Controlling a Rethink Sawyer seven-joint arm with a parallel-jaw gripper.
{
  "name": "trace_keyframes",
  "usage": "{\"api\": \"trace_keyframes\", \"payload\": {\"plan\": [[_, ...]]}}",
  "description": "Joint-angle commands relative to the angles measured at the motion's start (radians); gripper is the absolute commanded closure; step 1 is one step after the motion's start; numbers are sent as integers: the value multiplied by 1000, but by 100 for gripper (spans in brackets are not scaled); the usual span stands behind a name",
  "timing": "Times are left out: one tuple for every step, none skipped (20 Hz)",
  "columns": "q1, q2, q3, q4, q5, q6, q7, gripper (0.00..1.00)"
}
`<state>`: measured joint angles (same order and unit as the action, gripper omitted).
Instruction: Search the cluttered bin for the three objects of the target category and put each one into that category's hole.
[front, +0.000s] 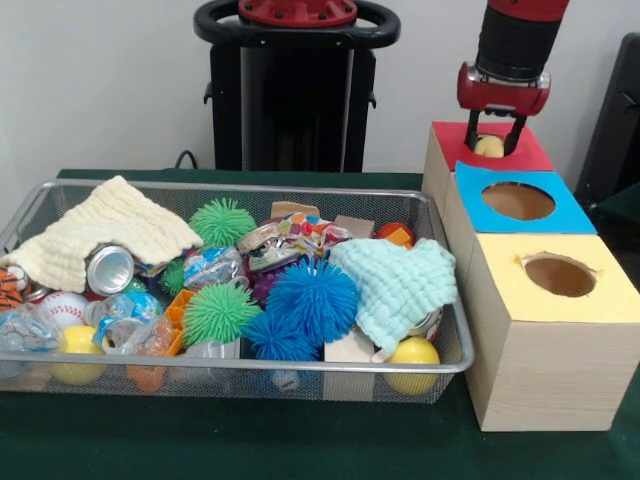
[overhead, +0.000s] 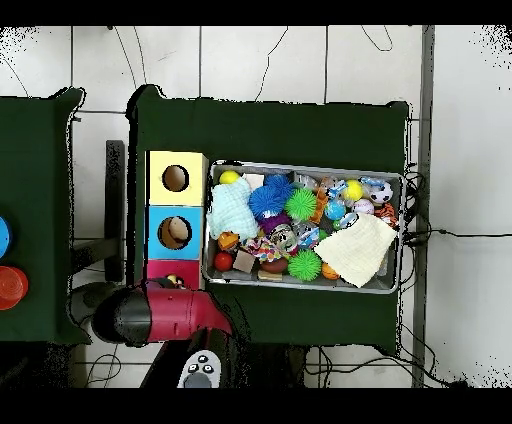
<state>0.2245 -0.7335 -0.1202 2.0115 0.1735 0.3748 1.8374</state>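
Gripper (front: 490, 143) over red box (front: 520, 153), fingers clamped on yellow ball (front: 489, 147) at its hole. Blue box (front: 560, 208), yellow box (front: 600, 290) alongside; bin (front: 440, 366) cluttered.

Looks like a robot lab: robot arm (front: 512, 45) w/ a stand, green table (front: 300, 450) on a tiled floor (overhead: 260, 60), wires (overhead: 140, 55) all over, toy bin (front: 440, 365) & test boxes (front: 545, 365).
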Motion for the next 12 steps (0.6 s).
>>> {"api": "trace_keyframes", "payload": {"plan": [[-58,-87,-34,-11,-57,95,83,0],[-58,-87,-36,-9,-60,91,85,0],[-57,-90,-37,-3,-63,88,88,0],[-60,-92,-35,3,-64,86,89,0],[-60,-97,-33,11,-67,81,92,100],[-60,-99,-32,16,-68,77,94,100],[-59,-101,-32,21,-68,73,96,100],[-59,-103,-32,26,-69,69,98,100],[-57,-107,-32,34,-71,62,102,100],[-57,-107,-33,38,-75,52,103,100],[-56,-113,-33,48,-78,46,106,100],[-58,-115,-32,55,-81,38,106,100]]}}
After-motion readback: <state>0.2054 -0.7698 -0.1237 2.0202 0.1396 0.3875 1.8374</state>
